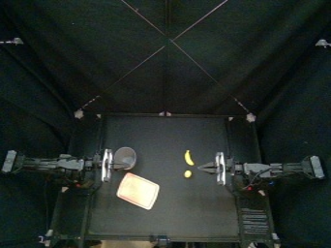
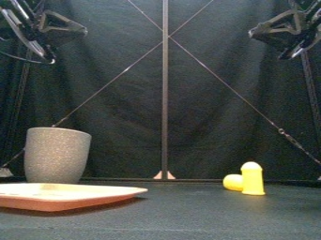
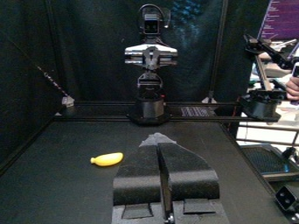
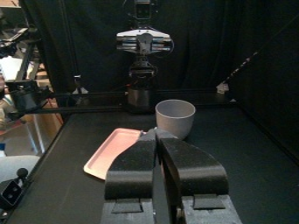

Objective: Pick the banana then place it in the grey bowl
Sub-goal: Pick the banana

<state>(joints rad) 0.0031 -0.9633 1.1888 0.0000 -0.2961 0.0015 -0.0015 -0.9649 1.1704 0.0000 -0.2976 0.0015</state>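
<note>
Resting at nine and three o'clock of the small black table [image 1: 195, 205], my left gripper [image 1: 110, 165] and right gripper [image 1: 214, 168] both have their jaws pressed together, holding and touching nothing. The yellow toy banana [image 1: 189, 157] lies toward one o'clock of the table's middle, near my right gripper and apart from it; my left wrist view shows it on bare tabletop [image 3: 107, 159]. A small yellow lump [image 1: 188, 173] sits just beside it, an upright cylinder with a rounded top. The tall grey speckled cup [image 2: 58, 155] stands upright at ten o'clock, the flat pink tray [image 1: 138, 191] at eight. My own right jaws hide the tray's near corner.
</note>
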